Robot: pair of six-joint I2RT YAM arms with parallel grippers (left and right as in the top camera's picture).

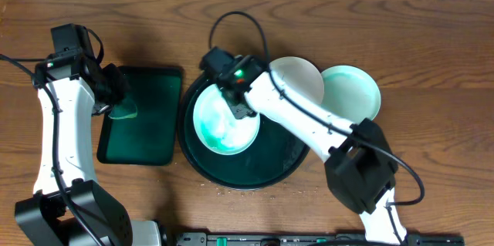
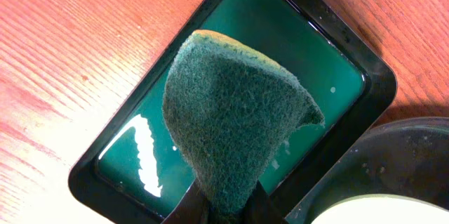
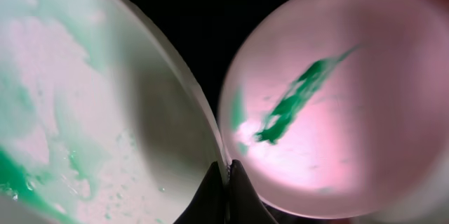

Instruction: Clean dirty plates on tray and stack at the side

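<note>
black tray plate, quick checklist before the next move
1. right hand shut on smeared plate rim: ok
2. left hand gripping sponge: ok
3. sponge above that plate: not ok, it hangs over the green tray
4. smeared plate wiped: not ok, teal covers it
5. white plate beside it clean: not ok, teal streak shows
6. sponge wet enough: cannot tell
</note>
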